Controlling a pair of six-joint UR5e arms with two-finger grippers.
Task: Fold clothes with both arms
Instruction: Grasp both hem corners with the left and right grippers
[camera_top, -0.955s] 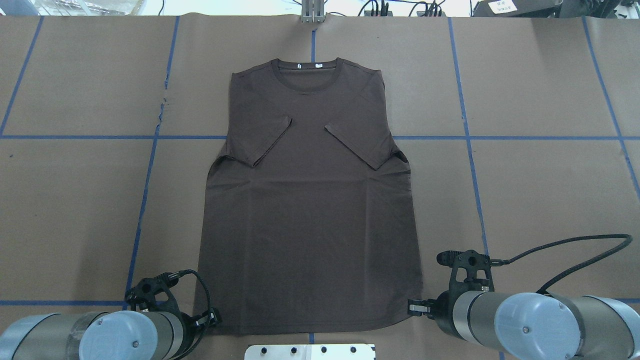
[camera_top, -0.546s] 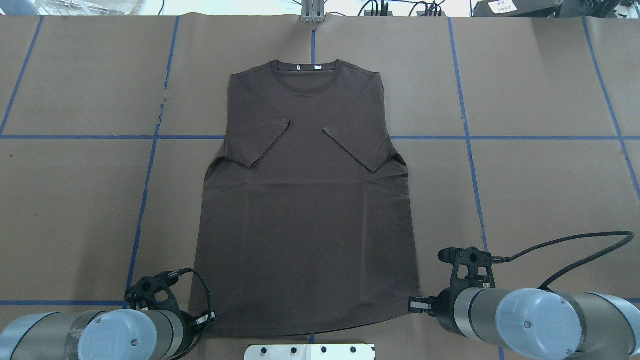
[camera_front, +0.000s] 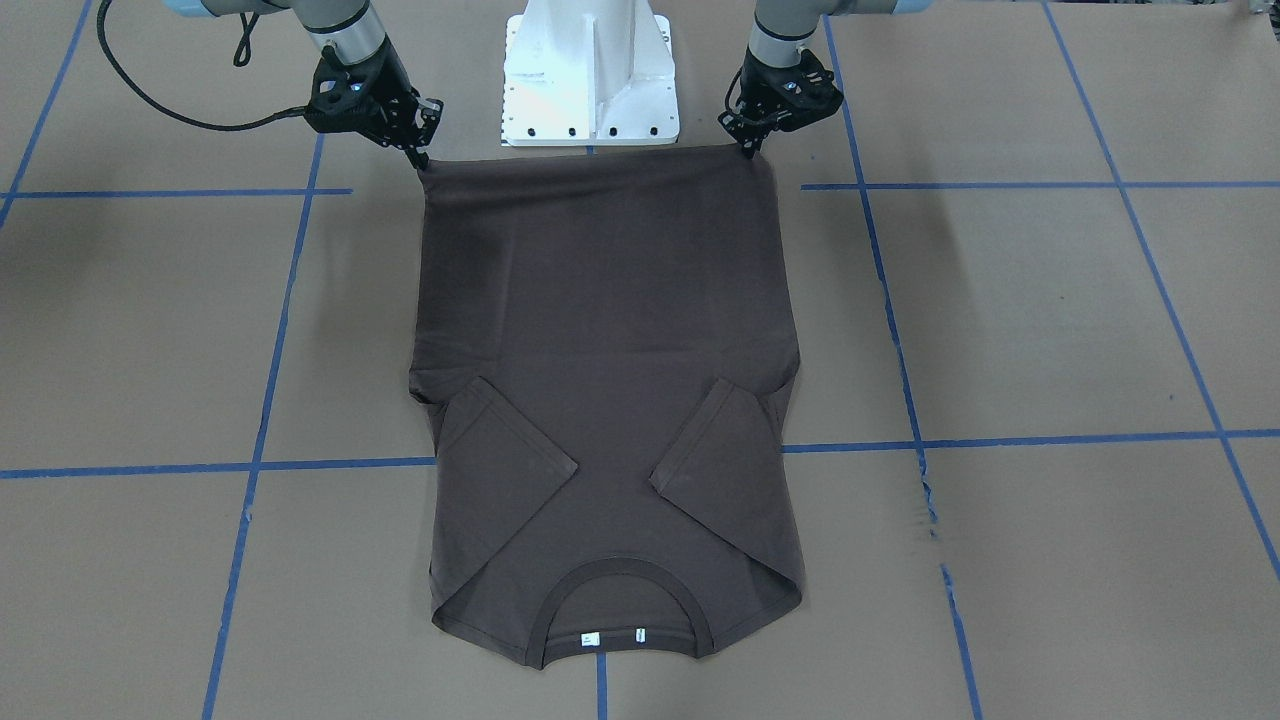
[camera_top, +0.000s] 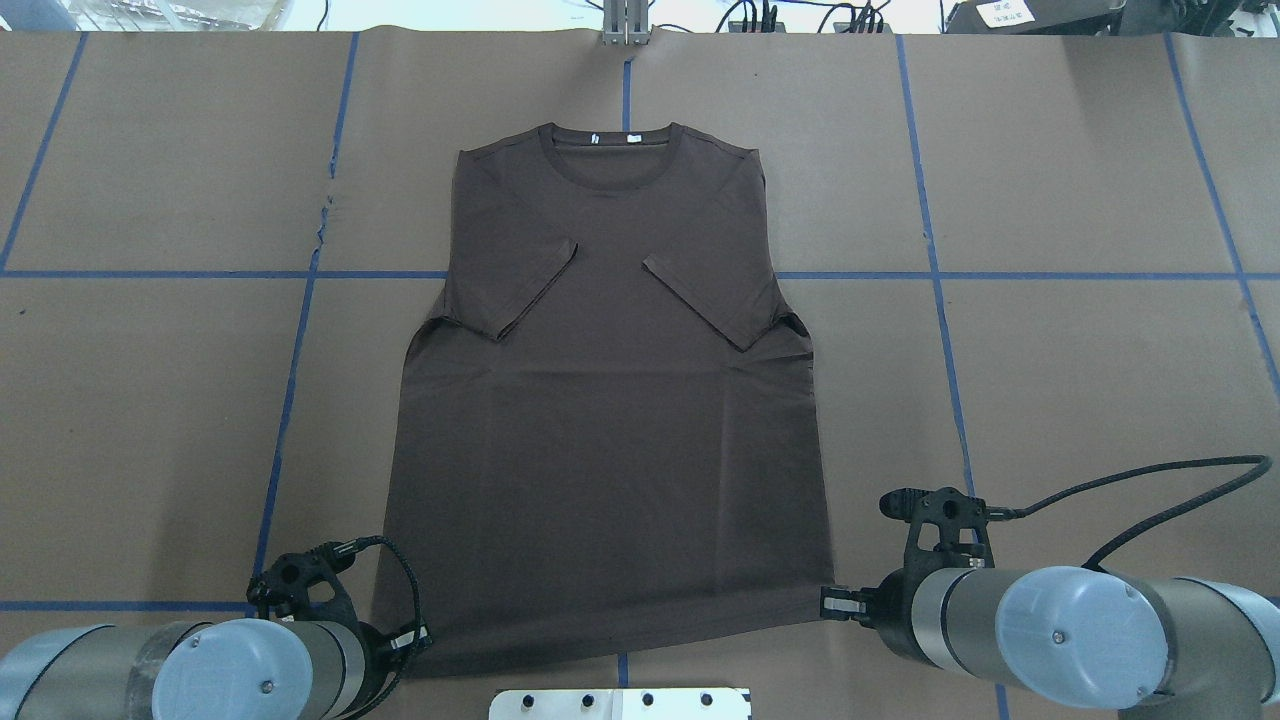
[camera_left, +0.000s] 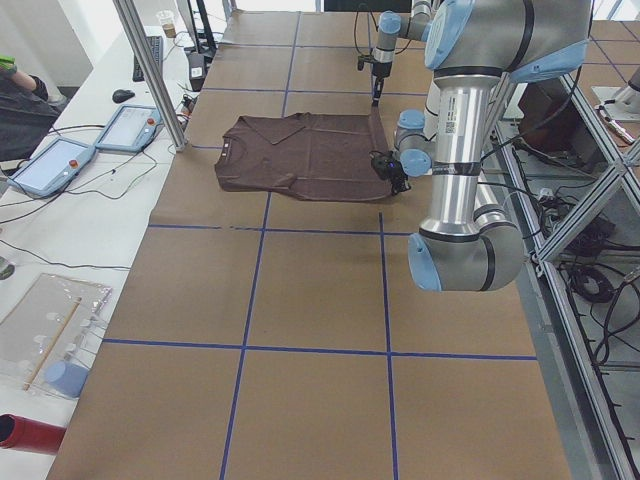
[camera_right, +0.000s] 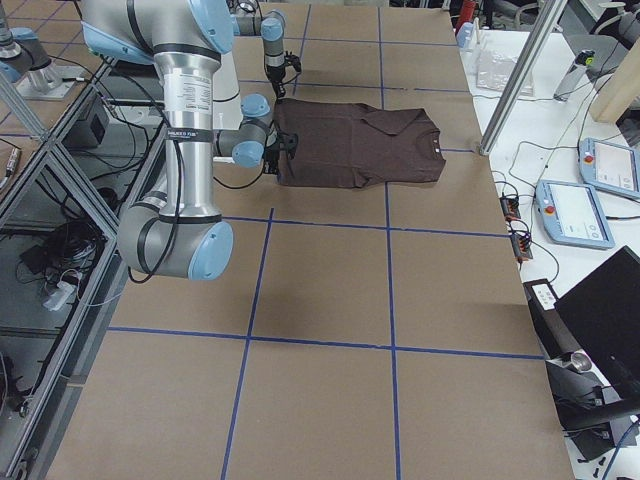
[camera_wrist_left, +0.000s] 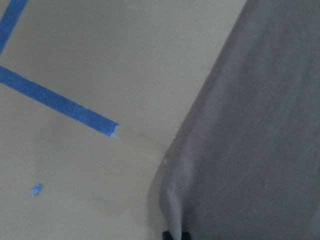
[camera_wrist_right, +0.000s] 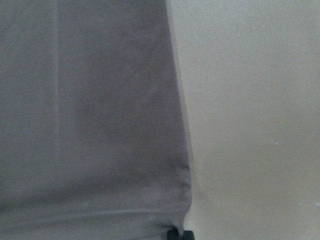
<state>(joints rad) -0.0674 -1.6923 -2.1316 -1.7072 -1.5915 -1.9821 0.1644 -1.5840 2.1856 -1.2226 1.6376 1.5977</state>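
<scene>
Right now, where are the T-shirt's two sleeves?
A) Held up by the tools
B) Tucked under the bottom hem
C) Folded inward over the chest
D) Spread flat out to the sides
C: both sleeves lie folded in across the front of the T-shirt, while the left tool and right tool hold the bottom hem corners, far from them.
</scene>
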